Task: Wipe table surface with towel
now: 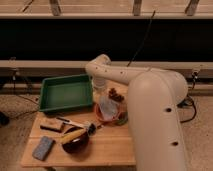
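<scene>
Bottom left on the slatted wooden table [107,150]: blue rectangular sponge [43,148], then a dark bowl [76,145] with something yellow in it. Mid-frame, the towel [107,106], a thin floppy grey-blue cloth, sits bunched over the orange bowl [101,118], with no clear long axis. The gripper [102,96] hangs pointing down, towel directly below and a touch right. Can't tell how wide it stands or whether it has the cloth. Behind-left: green plastic tray [66,94].

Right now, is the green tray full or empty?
Empty: the green tray has a bare floor. The pincer hangs beside it, above the orange bowl.
</scene>
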`<action>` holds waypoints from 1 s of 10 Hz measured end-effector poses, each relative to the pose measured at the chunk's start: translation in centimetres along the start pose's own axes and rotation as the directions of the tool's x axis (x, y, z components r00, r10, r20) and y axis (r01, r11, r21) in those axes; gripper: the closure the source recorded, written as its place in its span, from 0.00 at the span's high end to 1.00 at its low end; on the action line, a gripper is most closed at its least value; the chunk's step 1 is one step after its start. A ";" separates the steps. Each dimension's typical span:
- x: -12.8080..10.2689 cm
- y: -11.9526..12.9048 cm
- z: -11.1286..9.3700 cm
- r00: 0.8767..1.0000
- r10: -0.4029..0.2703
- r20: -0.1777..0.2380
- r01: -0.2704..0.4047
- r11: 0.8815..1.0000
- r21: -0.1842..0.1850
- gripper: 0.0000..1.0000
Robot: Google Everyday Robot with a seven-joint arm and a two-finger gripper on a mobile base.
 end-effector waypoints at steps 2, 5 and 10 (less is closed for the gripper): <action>-0.1 -0.2 0.5 1.000 -0.007 0.010 0.007 1.000 0.001 0.62; -0.9 -0.2 1.0 1.000 -0.006 0.018 0.006 1.000 0.002 0.44; -1.8 0.3 0.1 1.000 0.017 -0.019 -0.018 1.000 -0.014 0.00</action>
